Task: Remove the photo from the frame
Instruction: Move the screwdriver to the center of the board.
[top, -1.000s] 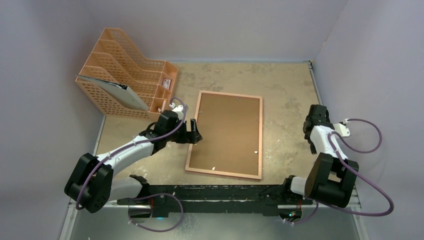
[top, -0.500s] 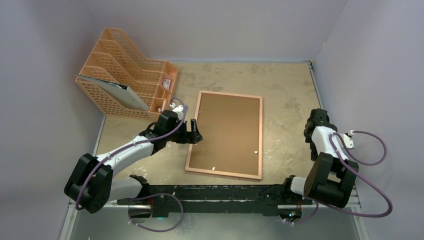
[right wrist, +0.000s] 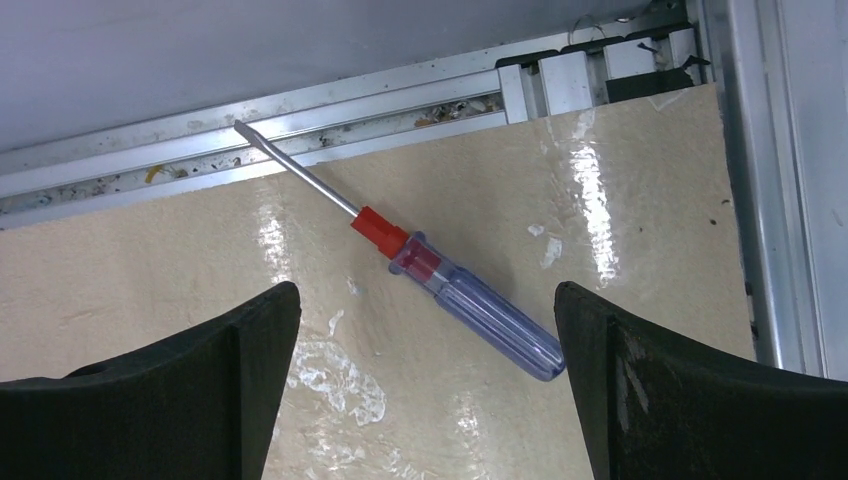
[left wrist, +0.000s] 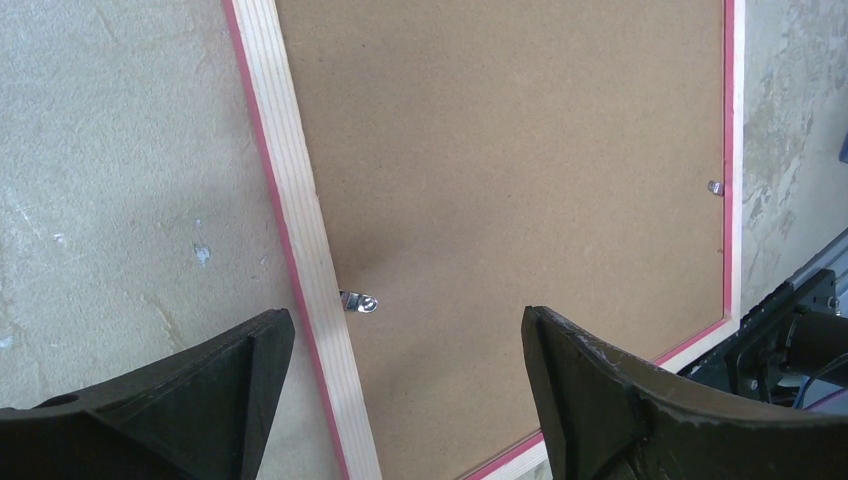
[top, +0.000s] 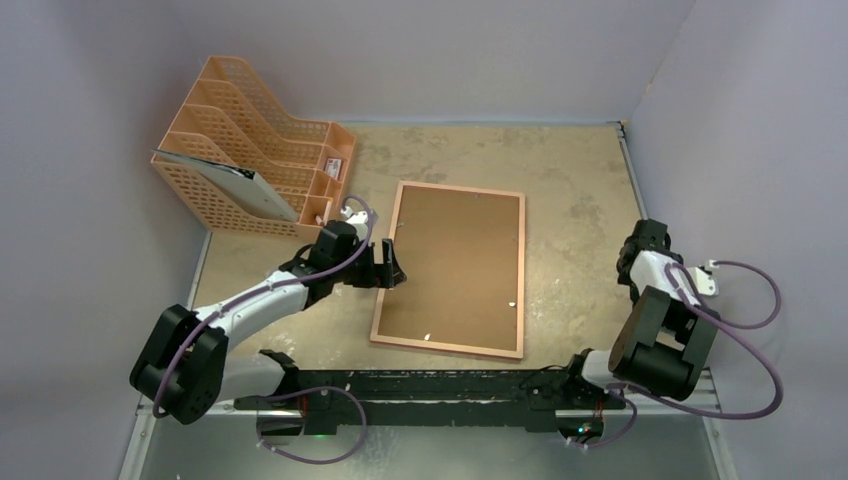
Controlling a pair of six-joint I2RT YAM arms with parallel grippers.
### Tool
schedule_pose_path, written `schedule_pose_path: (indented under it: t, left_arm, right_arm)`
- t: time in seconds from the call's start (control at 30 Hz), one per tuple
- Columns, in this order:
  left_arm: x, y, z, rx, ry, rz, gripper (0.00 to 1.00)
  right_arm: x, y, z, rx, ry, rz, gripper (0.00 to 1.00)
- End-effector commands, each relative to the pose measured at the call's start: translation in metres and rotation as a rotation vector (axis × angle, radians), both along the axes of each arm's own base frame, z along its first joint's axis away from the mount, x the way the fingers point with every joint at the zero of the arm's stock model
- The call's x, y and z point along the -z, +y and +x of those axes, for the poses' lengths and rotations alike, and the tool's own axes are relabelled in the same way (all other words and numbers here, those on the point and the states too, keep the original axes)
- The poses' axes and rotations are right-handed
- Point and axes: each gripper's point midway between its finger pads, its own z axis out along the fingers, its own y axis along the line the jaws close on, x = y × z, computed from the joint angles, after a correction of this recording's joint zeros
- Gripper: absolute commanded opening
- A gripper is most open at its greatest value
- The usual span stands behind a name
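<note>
On the desk (top: 580, 180), the frame (top: 450, 268) lies back-up, long axis running near-to-far; left tool (left wrist: 405, 325) and right tool (right wrist: 428, 300) both gape, released.

Even, soft light; weak shadows; glare patches on table (right wrist: 588, 195); views sharp.

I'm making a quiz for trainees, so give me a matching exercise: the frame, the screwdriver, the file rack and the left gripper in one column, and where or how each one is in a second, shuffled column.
Column one:
1. frame
2. screwdriver
3. orange file rack
4. left gripper

Column two:
A. far left corner of the table
B. open, above a metal clip
C. lying face down, brown back up
D. lying beside the metal rail

Pairs: 1-C, 2-D, 3-A, 4-B.
</note>
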Motion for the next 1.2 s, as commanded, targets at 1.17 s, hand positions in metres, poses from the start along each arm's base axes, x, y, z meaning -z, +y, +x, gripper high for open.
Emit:
schedule_pose_path:
  t: [1.17]
  left_arm:
    - [-0.018, -0.009, 0.010, 0.009, -0.046, -0.038, 0.88]
  right_arm:
    - [0.040, 0.011, 0.022, -0.162, -0.033, 0.119, 0.72]
